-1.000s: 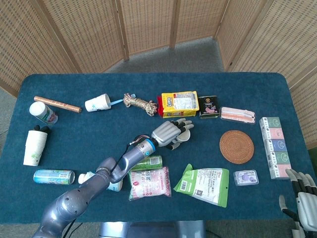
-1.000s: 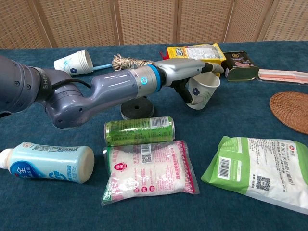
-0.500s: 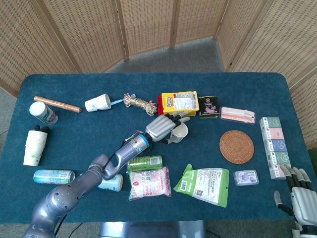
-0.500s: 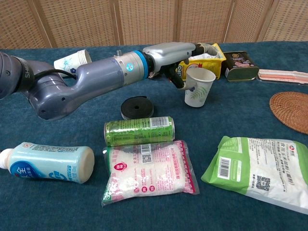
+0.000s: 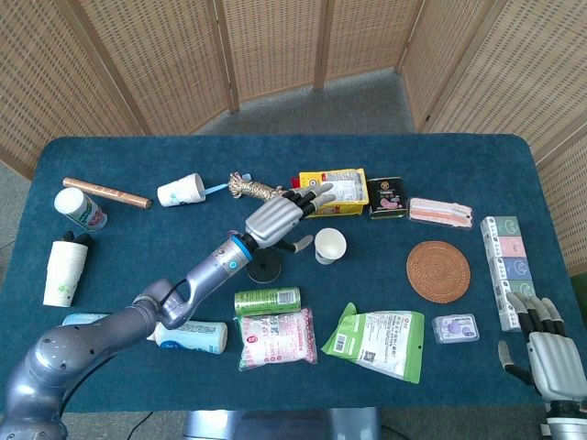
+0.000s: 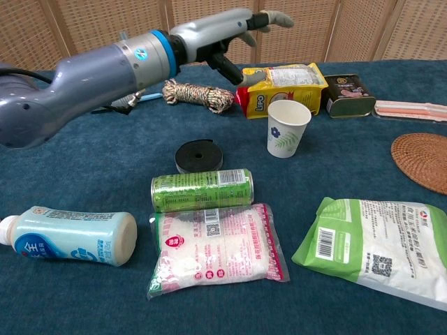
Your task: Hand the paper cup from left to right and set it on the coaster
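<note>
A white paper cup (image 5: 329, 245) (image 6: 287, 129) with a blue flower print stands upright on the blue table, mouth up, with no hand touching it. My left hand (image 5: 278, 216) (image 6: 223, 31) hovers open above and to the left of the cup, fingers stretched out. The round woven coaster (image 5: 437, 270) (image 6: 422, 161) lies bare to the right of the cup. My right hand (image 5: 541, 339) shows only in the head view, at the table's front right corner, fingers apart and holding nothing.
A black tape roll (image 6: 199, 155), a green can (image 6: 202, 189), a white-and-pink pouch (image 6: 215, 250) and a green pouch (image 6: 377, 246) lie in front of the cup. A yellow snack bag (image 6: 283, 84), a dark tin (image 6: 348, 94) and a rope coil (image 6: 198, 95) lie behind it.
My left hand stood the tilted cup upright on the table, let go of it, then rose and drew back to the left. My right hand shifted a little.
</note>
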Robot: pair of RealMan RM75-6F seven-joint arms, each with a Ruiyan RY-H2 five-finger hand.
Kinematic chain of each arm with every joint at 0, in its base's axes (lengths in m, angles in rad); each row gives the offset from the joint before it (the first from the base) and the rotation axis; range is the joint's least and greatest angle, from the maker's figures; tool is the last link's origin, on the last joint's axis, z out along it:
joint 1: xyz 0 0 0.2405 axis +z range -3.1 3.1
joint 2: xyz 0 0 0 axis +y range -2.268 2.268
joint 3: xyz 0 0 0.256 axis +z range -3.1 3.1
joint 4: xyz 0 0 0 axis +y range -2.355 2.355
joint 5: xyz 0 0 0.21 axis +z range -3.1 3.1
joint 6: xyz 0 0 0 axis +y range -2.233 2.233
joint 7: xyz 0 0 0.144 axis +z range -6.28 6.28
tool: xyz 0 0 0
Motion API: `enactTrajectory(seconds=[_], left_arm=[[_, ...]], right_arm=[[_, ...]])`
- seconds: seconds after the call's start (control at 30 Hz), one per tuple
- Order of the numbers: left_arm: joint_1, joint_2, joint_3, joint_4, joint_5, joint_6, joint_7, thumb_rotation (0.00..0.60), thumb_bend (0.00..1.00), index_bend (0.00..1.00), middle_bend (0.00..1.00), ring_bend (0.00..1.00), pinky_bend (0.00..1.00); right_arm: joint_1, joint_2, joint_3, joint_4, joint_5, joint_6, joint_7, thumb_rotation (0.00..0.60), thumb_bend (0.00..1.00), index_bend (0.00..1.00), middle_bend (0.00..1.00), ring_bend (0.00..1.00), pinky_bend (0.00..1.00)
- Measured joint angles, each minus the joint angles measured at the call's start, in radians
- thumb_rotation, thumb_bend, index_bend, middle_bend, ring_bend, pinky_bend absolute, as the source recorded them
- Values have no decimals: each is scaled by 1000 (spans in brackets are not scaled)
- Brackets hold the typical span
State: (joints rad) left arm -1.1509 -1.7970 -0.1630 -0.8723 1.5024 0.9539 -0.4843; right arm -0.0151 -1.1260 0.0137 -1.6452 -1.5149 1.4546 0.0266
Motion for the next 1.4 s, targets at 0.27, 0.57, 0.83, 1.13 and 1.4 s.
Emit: enactTrajectory(seconds=[0.27, 0.57, 0.83, 1.13, 1.4], left_arm=[[168, 288, 14, -400, -60, 93, 139, 534, 480, 0, 0, 0, 101], [493, 676, 113, -881, -104, 317, 324, 529, 479, 0, 0, 0, 96], [693, 811, 192, -1003, -54, 478, 294, 528, 478, 0, 0, 0, 96], [764, 811, 194, -999, -8, 506, 239, 520, 479, 0, 0, 0, 97], [788, 795, 174, -969, -4, 490, 201, 519, 479, 0, 0, 0, 97]], right_arm=[[108, 32, 22, -92, -59, -97, -33, 549, 366, 0, 0, 0, 20], [273, 38, 79, -154, -54, -272, -26, 534, 136, 0, 0, 0, 21], [424, 6, 142, -192, 8, -427, -48, 532, 116, 0, 0, 0, 35], [610, -101, 212, -124, 211, -610, -121, 545, 121, 0, 0, 0, 79], [781, -220, 259, 7, 431, -738, -216, 581, 187, 0, 0, 0, 128]])
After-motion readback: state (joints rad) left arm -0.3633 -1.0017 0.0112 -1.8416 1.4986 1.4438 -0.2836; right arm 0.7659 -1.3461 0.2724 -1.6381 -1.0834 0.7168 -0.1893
